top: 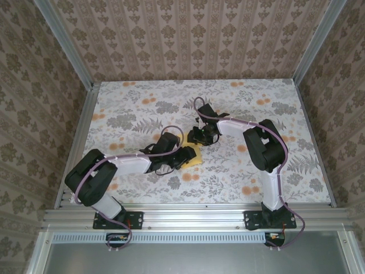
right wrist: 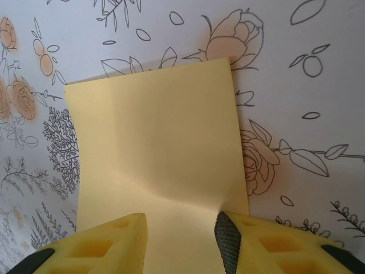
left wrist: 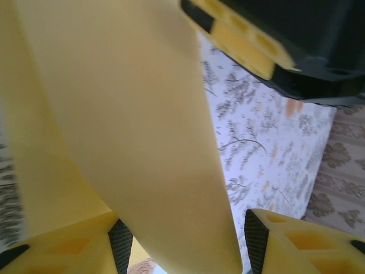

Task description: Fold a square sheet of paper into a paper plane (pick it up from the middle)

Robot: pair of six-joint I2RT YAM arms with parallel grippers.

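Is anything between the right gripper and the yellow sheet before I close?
Nothing visible does. The yellow sheet lies beneath the right gripper, whose jaws stand open over it.

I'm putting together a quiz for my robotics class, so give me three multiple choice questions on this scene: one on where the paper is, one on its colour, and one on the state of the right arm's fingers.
1. Where does the sheet of paper lie?
A) at the far left corner
B) near the middle of the table, between the left gripper and the right gripper
C) on the rail by the arm bases

2. What colour is the sheet?
A) yellow
B) white
C) blue

3. How do the right fingers stand?
A) pressed shut together
B) apart, with the sheet beneath them
C) clamped on a pen

Answers:
1 B: the top view shows it between the two grippers.
2 A: it is plain yellow in every view.
3 B: the right wrist view shows a gap between them, with paper beneath it.
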